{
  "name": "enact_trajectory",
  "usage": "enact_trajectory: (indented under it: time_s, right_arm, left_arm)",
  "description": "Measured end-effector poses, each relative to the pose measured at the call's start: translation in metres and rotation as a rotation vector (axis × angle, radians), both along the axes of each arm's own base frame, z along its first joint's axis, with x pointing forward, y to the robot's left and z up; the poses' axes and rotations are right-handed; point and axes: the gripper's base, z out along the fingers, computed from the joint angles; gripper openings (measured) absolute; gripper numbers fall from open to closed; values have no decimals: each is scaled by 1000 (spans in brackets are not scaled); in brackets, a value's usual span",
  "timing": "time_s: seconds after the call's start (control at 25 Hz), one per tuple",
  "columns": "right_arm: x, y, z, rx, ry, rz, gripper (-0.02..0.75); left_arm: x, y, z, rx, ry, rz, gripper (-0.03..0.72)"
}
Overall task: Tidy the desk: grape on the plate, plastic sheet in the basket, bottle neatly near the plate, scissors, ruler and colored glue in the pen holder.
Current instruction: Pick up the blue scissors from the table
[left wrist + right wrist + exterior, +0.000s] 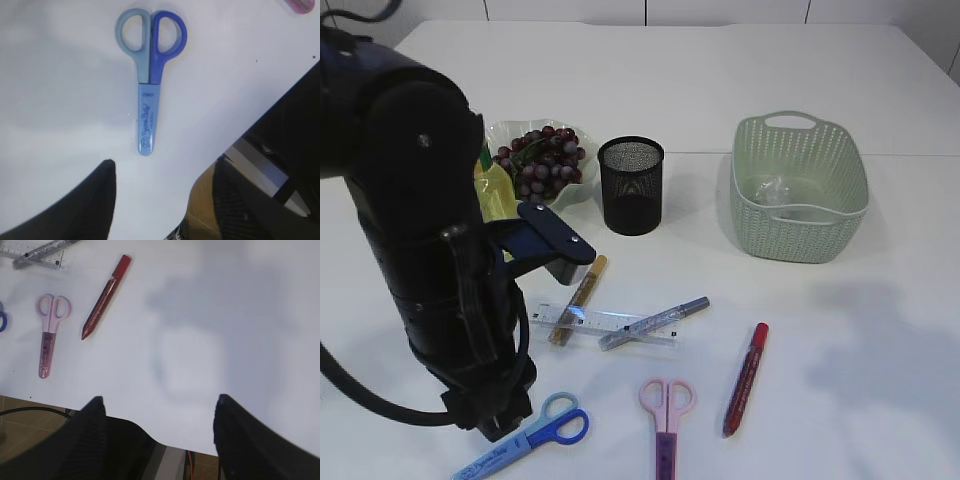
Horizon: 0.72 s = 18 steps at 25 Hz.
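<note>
Grapes (pixel 542 160) lie on a pale plate (pixel 582 185), with a yellow bottle (pixel 496 190) beside it, half hidden by my left arm. The plastic sheet (pixel 775 190) lies in the green basket (pixel 800 225). The black mesh pen holder (pixel 631 185) stands in the middle. A clear ruler (pixel 610 325), gold glue pen (pixel 582 295), silver glue pen (pixel 655 322), red glue pen (pixel 745 378), pink scissors (pixel 666 415) and blue scissors (pixel 545 435) lie on the table. My left gripper (pixel 162 167) is open, just short of the blue scissors (pixel 149 75). My right gripper (pixel 160 401) is open and empty at the table's front edge.
The white table's front edge (pixel 235 125) runs right under both grippers. My left arm (pixel 420 220) blocks much of the left side in the exterior view. The right wrist view shows the pink scissors (pixel 50 330) and red glue pen (pixel 106 290) to the left.
</note>
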Motion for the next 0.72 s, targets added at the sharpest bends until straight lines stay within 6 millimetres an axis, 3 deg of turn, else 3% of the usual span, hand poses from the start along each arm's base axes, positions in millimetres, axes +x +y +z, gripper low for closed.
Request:
enact_trajectory:
  time_s: [0.4, 0.72]
  right_arm:
    - [0, -2, 0, -18, -4, -1, 522]
    - [0, -2, 0, -19, -5, -1, 522]
  left_arm:
    - [13, -8, -32, 41, 1, -19, 435]
    - [18, -13, -44, 19, -17, -15, 435]
